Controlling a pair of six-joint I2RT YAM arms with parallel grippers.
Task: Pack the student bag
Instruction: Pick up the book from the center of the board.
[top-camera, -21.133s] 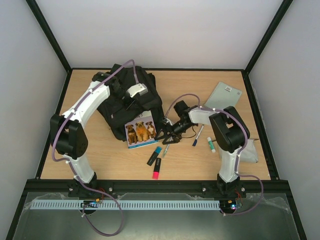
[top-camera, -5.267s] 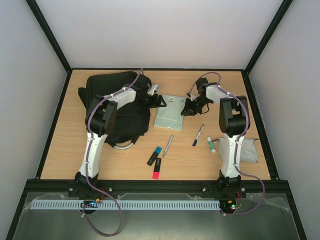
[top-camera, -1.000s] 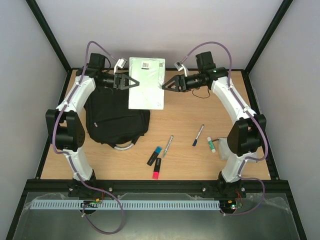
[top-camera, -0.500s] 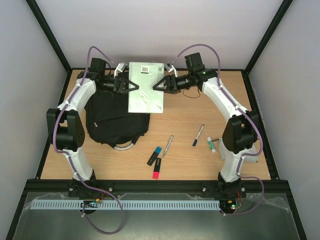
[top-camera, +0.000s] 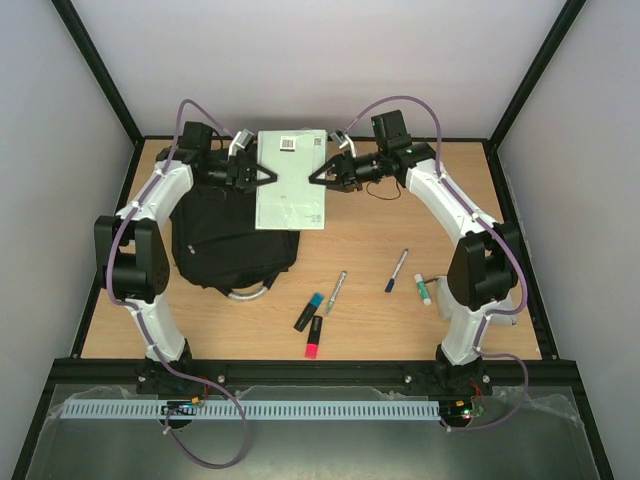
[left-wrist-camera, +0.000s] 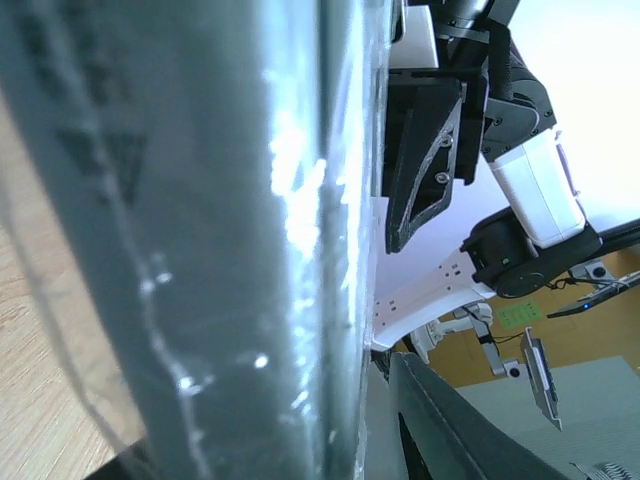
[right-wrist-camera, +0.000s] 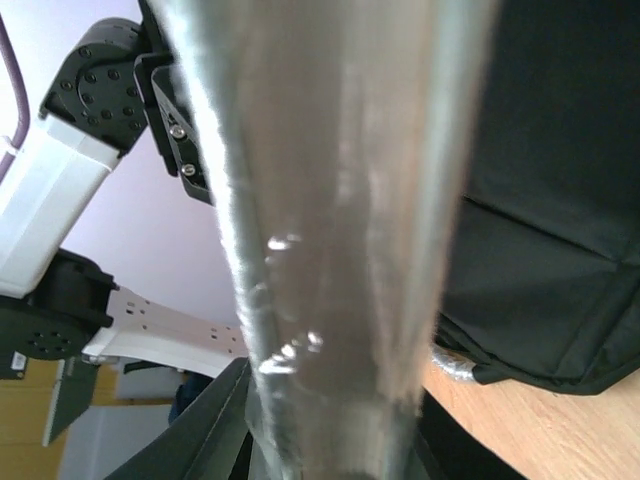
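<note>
Student bag (top-camera: 228, 240) on wooden tabletop (top-camera: 385, 335) between pale walls (top-camera: 320, 60)

- backpack (top-camera: 235, 240): black cloth, matt;
- book (top-camera: 291, 185): pale cover under glossy, crinkled clear film;
- table (top-camera: 400, 325): smooth, light wood grain;
- pen (top-camera: 397, 270): plastic, slightly shiny

One backpack (top-camera: 225, 240), one pale-green book (top-camera: 291, 180), two pens (top-camera: 337, 292) (top-camera: 397, 270), two highlighters (top-camera: 309, 312) (top-camera: 314, 337), one glue stick (top-camera: 423, 290), one grey pouch (top-camera: 506, 311).

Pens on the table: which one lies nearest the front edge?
The pink highlighter, just in front of the black marker with the teal cap; the others lie farther back.
</note>
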